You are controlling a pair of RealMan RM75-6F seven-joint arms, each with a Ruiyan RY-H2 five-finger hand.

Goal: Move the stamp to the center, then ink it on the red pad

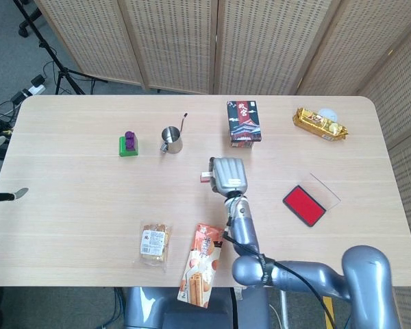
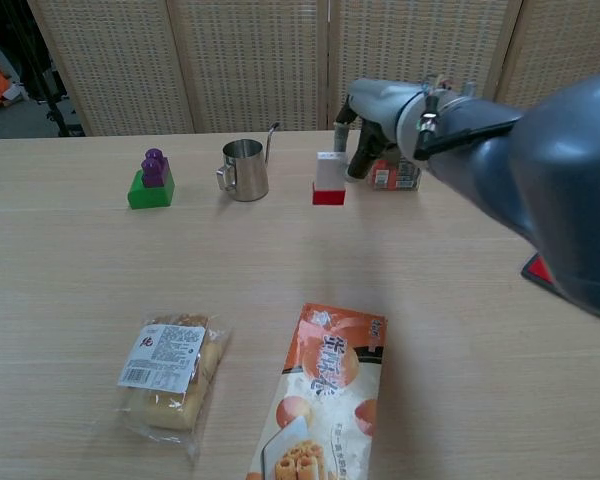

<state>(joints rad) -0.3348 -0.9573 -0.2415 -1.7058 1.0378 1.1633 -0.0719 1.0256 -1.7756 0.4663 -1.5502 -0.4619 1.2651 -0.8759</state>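
The stamp is a small white block with a red base. My right hand grips it from its right side and holds it up off the table, near the middle; in the chest view the right hand is raised in front of the dark box. The red ink pad lies open on the table well to the right of the hand, its clear lid beside it. Of the left hand only slivers show at the left edge of the head view.
A steel cup and a green-and-purple block stand at the back left. A dark box stands behind the hand, a gold snack pack far right. A bread packet and an orange snack bag lie near the front edge.
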